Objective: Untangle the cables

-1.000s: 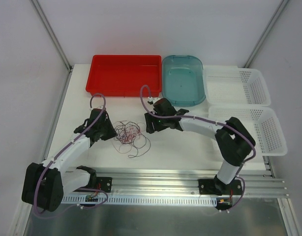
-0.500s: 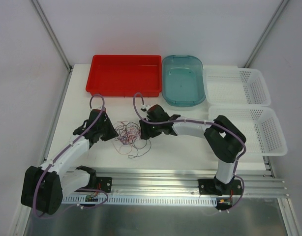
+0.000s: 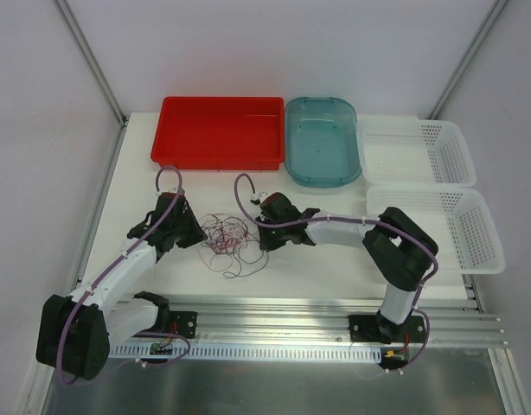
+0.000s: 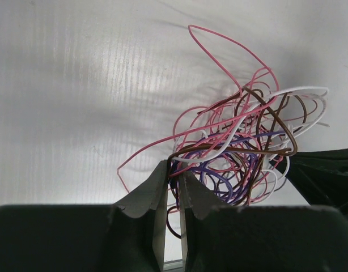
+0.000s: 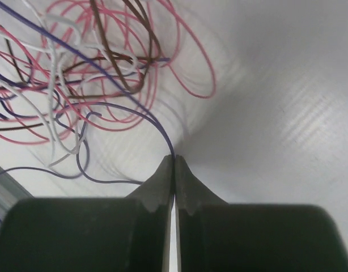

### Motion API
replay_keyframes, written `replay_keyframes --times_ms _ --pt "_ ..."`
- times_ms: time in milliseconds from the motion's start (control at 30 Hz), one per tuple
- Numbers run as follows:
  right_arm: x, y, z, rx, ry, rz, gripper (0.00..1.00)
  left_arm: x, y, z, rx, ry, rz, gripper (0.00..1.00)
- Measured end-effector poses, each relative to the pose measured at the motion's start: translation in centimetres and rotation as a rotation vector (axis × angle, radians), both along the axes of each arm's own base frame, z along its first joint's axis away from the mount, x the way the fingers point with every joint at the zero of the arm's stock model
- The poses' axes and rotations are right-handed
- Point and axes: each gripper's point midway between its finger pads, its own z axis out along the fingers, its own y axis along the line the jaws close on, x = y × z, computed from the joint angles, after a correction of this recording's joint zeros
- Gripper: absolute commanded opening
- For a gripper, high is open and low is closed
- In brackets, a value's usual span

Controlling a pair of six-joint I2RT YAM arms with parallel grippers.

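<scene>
The cables [image 3: 231, 238] are a loose tangle of thin pink, brown, purple and white wires on the white table, between my two grippers. My left gripper [image 3: 196, 235] sits at the tangle's left edge. In the left wrist view it [image 4: 174, 167] is shut on a few strands of the cables [image 4: 242, 141], with purple, pink and brown wires pinched at its tips. My right gripper [image 3: 261, 238] touches the tangle's right side. Seen from the right wrist, it [image 5: 174, 157] is shut on a single purple wire [image 5: 145, 116] that leads into the cables [image 5: 77, 73].
A red tray [image 3: 218, 130], a teal tub [image 3: 322, 151] and two white baskets [image 3: 417, 151] [image 3: 447, 225] line the back and right of the table. An aluminium rail [image 3: 291, 311] runs along the near edge. The right gripper's dark body [image 4: 327, 175] shows in the left wrist view.
My right gripper has moved down beside the tangle and closed on a purple wire. The left gripper has kept its grip and place.
</scene>
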Motion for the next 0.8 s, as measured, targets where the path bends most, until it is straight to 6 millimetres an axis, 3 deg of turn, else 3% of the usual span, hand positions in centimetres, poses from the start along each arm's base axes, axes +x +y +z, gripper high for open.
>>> replay_keyframes --times_ms 133,267,367,400,500,633,800 --pt "-0.3 -2.0 1.4 -0.053 -0.028 -0.008 0.01 -0.2 0.4 -0.2 0.019 0.008 0.006 0.12" --pt "-0.1 -3.2 4.9 -0.046 -0.098 -0.023 0.01 -0.3 0.2 0.1 0.024 0.005 -0.027 0.18" --pt "0.0 -4.1 7.3 -0.043 -0.137 -0.039 0.01 -0.2 -0.5 1.0 0.004 -0.015 -0.082 0.32" --pt "0.0 -4.2 8.0 -0.042 -0.146 -0.042 0.01 -0.3 -0.7 1.2 -0.005 -0.022 -0.098 0.49" --pt "0.1 -4.6 9.9 -0.041 -0.166 -0.050 0.01 -0.7 -1.5 2.3 -0.040 -0.050 -0.150 0.73" --pt "0.0 -5.0 12.0 -0.032 -0.181 -0.051 0.01 -1.3 -2.7 4.2 -0.104 -0.101 -0.213 0.84" --pt "-0.2 -5.1 14.6 0.003 -0.201 -0.047 0.01 -2.2 -4.8 5.9 -0.172 -0.119 -0.292 0.86"
